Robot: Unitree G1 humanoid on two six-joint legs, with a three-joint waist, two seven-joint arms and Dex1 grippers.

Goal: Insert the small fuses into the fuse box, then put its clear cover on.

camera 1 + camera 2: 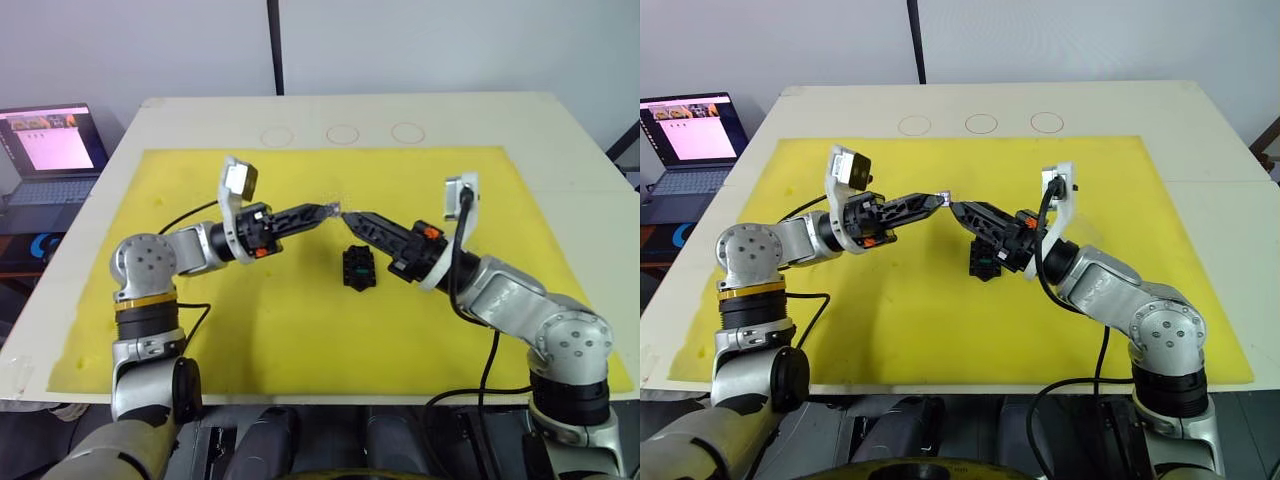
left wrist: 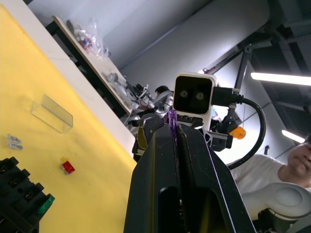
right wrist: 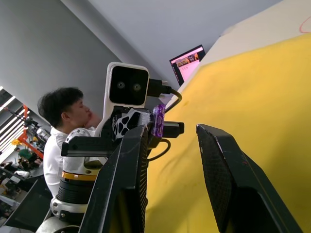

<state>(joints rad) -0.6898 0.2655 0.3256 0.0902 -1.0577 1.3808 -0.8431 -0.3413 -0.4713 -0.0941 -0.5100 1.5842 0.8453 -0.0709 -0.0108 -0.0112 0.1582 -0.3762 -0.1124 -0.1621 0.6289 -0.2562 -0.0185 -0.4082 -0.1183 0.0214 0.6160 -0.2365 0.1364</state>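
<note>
The black fuse box (image 1: 359, 267) lies mid-mat, and a green fuse (image 2: 46, 204) sits in one of its slots. My left gripper (image 1: 330, 209) hovers above and behind the box, shut on a greyish-purple fuse (image 2: 172, 121). My right gripper (image 1: 352, 217) faces it tip to tip, open, with the purple fuse (image 3: 158, 120) just off its fingertips. On the yellow mat past the box lie a red fuse (image 2: 68, 167), a pale greyish fuse (image 2: 13, 141) and the clear cover (image 2: 52, 113).
A yellow foam mat (image 1: 250, 330) covers most of the white table (image 1: 560, 130). Three drawn circles (image 1: 342, 133) mark the table's far side. A laptop (image 1: 55, 140) stands off the table to the left. A person (image 3: 63, 111) sits beyond.
</note>
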